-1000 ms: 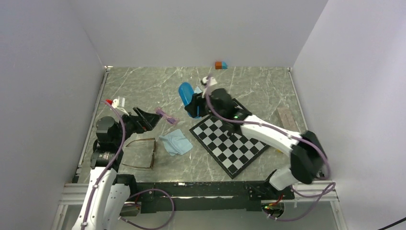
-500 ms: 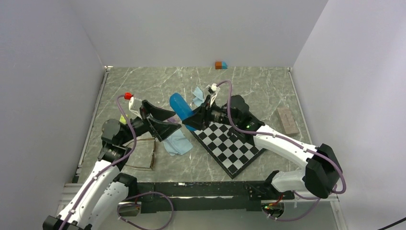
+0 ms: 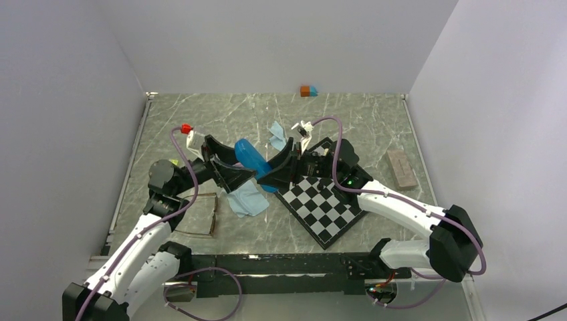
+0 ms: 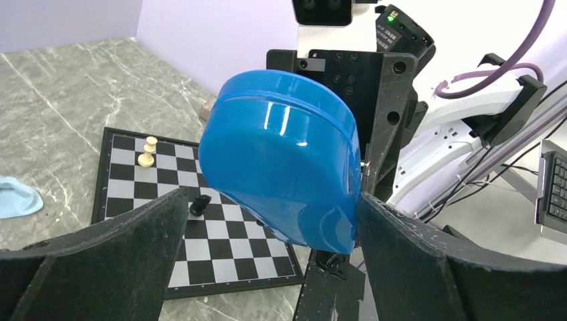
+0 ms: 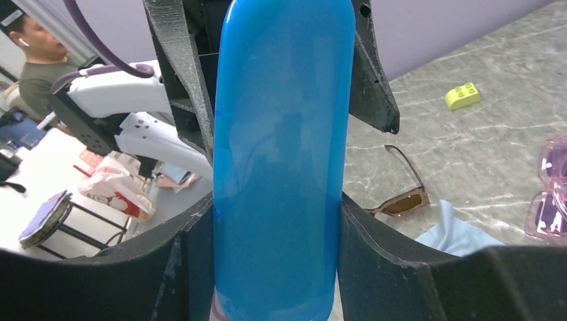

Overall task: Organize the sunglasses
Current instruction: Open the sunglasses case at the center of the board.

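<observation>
your right end effector (image 5: 277, 200) is closed on the blue case (image 3: 249, 155) at a middle width, one finger on each long side, and it holds the case up above the bench (image 3: 200, 120), pointed toward the other arm. your left end effector (image 4: 273, 200) stands fully wide, with one finger on each side of the case's free end. in the left wrist view the right-hand finger looks very close to the case edge, and the other finger is apart from it. i cannot tell if there is real contact.

i judge that the case is held in the air like this so that both arms can work on it. the seam between its two shells faces the left wrist camera, so the left side may be meant to grip one shell and open it while the right side keeps the case firm.

no sunglasses are held. the brown pair (image 3: 200, 215) lies on the bench near the left arm, its temples unfolded, just beside the light-blue cloth (image 3: 249, 199). the purple pair (image 5: 551, 190) lies on the bench too, seen only at the edge of the right wrist view. in the top view i cannot find it.
</observation>
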Available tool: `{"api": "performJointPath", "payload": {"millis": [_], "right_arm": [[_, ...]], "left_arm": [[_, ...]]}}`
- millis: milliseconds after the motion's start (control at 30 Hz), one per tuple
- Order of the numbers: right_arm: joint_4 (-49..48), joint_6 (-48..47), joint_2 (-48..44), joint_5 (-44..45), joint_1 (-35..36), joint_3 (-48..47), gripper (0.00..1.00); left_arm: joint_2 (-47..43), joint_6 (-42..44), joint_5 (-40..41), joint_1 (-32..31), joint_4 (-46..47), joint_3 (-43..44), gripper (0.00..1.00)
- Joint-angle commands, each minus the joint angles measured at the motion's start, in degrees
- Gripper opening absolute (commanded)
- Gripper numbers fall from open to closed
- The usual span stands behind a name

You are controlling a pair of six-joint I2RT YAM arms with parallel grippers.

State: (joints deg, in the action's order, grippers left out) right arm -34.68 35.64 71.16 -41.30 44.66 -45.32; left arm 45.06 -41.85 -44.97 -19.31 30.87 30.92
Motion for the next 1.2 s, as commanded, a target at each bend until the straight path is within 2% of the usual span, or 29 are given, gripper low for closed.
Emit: {"api": "performJointPath", "payload": {"millis": [0, 333, 400, 467, 600, 633, 967, 1067, 1167], "right_arm": [[-6.97, 1.73, 0.14, -3.75, 0.24, -1.17, 0.00], [-8.75, 2.66, 1.83, -5.04, 0.51, -2.04, 0.00], [-7.95, 2.15, 2.03, -5.12, 0.69, -2.33, 0.00], [-7.95, 2.23, 2.14, -4.91, 0.77, -2.33, 0.00], [-4.20, 0.09, 0.69, -0.97, 0.74, -2.51, 0.00], [-2.13, -1.20, 0.08, 1.06, 0.76, -2.80, 0.00], [17.49, -11.37, -3.55, 20.45, 0.75, -6.78, 0.00], [18.56, -11.69, -3.59, 20.43, 0.80, -6.96, 0.00], [15.60, -10.53, -3.14, 14.71, 0.73, -6.14, 0.00]], "left_arm": [[-0.90, 0.04, -1.51, -0.48, 5.04, 1.43, 0.99], [0.48, -1.51, -3.32, -1.33, 8.42, 1.43, 0.99], [1.15, -2.05, -3.35, -1.57, 9.34, 1.59, 0.96], [2.00, -2.63, -4.05, -1.85, 10.81, 1.88, 0.81], [2.86, -2.15, -4.31, -2.02, 7.11, 3.30, 0.12], [2.73, -1.50, -3.30, -2.03, 4.81, 3.62, 0.01], [-1.94, 3.07, 11.44, -2.37, -21.84, 7.05, 0.00], [-2.11, 2.75, 13.58, -2.40, -24.87, 7.64, 0.00], [-1.64, 2.42, 11.79, -2.38, -22.37, 6.84, 0.00]]}}
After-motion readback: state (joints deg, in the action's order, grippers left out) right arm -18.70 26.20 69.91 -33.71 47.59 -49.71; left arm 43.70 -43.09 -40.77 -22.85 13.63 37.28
